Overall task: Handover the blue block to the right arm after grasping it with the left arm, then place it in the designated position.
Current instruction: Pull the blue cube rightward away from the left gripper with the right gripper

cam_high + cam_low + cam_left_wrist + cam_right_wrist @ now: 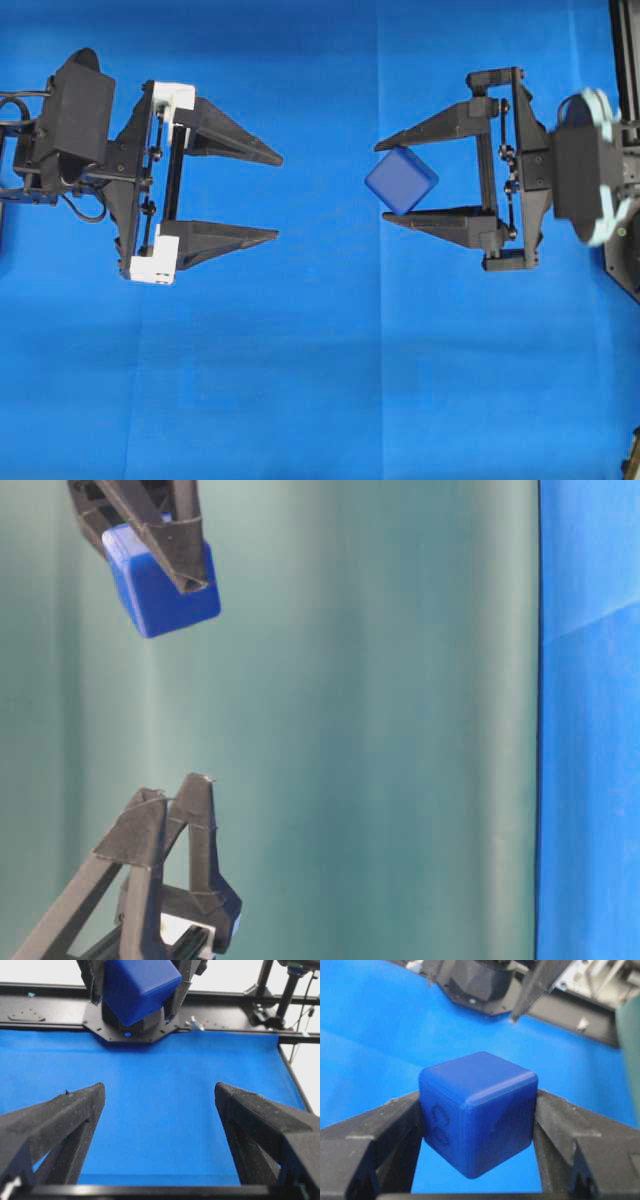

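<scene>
Pinched between the right claw's (392,176) fingers, the blue block (477,1110) hung clear above the blue tabletop (320,380). Well apart, the left claw (278,196) stood spread and empty. Handover looked done; only placing seemed left, with no marked spot visible.

Black arms (80,130), pointed black fingers (235,145)

Lighting is bright and even, and the blue cloth (320,380) shows only faint creases and soft darker bands. The overhead view is sharp, apart from motion blur on the right arm's pale wrist pieces (603,165). In the right wrist view, the background looks soft.
</scene>
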You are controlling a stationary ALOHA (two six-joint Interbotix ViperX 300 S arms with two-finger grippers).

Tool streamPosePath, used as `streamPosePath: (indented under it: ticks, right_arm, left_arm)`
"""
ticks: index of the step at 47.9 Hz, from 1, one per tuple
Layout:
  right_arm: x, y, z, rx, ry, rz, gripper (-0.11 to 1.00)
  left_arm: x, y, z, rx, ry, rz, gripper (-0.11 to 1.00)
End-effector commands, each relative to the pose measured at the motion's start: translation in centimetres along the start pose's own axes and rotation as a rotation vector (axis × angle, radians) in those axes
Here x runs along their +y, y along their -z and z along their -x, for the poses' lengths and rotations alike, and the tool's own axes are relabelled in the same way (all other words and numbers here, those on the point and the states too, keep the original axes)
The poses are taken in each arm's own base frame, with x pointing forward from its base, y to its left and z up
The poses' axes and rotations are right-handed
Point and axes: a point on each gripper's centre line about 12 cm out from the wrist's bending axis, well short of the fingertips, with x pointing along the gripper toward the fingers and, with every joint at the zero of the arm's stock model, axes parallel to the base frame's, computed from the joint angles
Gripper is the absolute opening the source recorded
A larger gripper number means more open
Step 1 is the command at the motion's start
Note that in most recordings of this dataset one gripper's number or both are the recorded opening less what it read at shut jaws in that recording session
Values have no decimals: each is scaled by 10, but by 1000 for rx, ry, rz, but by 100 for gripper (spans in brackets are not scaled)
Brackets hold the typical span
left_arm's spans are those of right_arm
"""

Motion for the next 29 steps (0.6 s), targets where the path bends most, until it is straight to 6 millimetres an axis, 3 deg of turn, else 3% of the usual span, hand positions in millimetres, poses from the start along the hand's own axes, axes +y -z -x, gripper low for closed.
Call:
streamPosePath:
  ticks: [1,29]
  right_arm:
    - [0,-14,4,-33,0,-56,46]
    - [0,-15,7,-26,3,-112,46]
  left_arm:
    - [-3,-11,0,-32,8,-2,93]
    - [-4,-12,0,-33,11,-2,93]
